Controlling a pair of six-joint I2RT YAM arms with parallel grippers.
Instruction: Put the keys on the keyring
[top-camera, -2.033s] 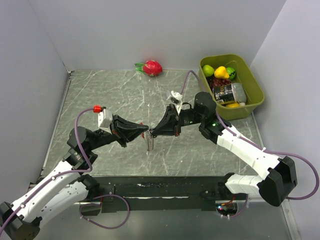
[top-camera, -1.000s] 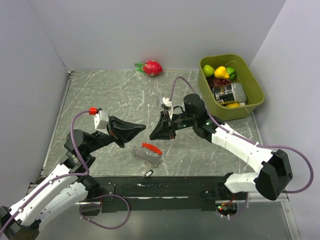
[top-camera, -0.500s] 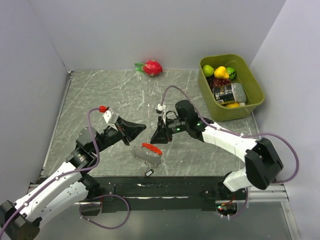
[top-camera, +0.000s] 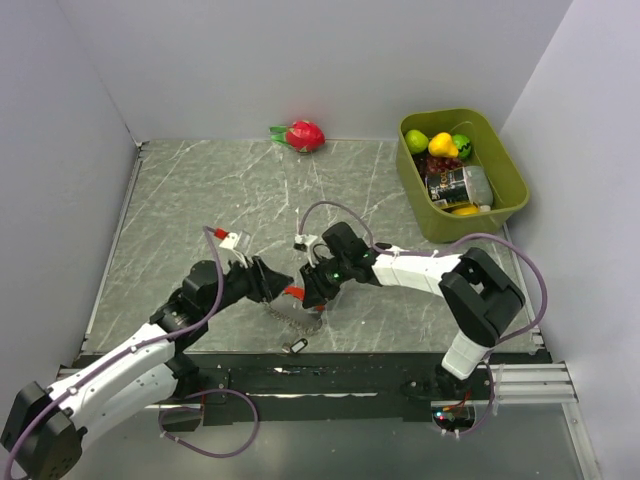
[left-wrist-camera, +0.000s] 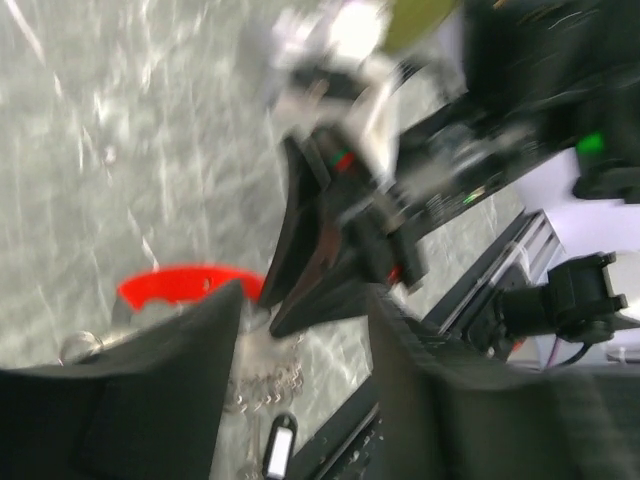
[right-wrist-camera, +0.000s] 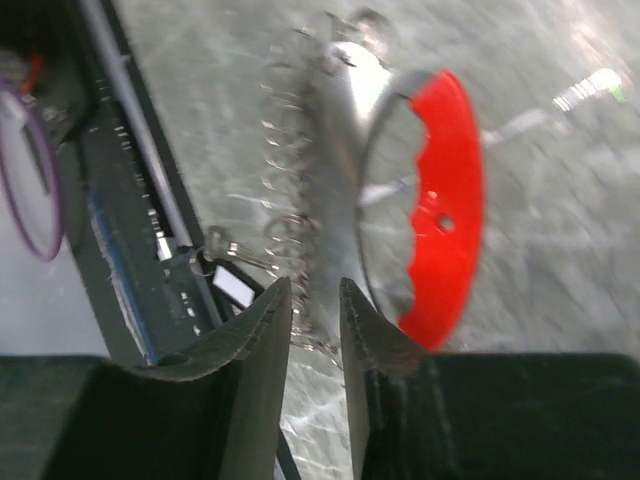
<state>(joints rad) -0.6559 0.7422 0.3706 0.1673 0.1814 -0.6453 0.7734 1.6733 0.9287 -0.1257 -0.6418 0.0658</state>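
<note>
Right claw (right-wrist-camera: 312, 290), slightly open and empty, points along the keyring (right-wrist-camera: 455, 200) chain; left claw (left-wrist-camera: 305, 300), wider, empty, faces it, farther away.

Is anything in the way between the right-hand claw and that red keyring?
Nothing visible does. The right gripper, jaws apart, points straight at the keyring lying on the table, with nothing between them.

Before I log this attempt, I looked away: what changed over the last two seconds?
The left end effector and right end effector let go of the keyring they held up; it lies on the table. Both arms then came down and flank it, jaws apart. The dragon fruit and green bin stayed put.
</note>
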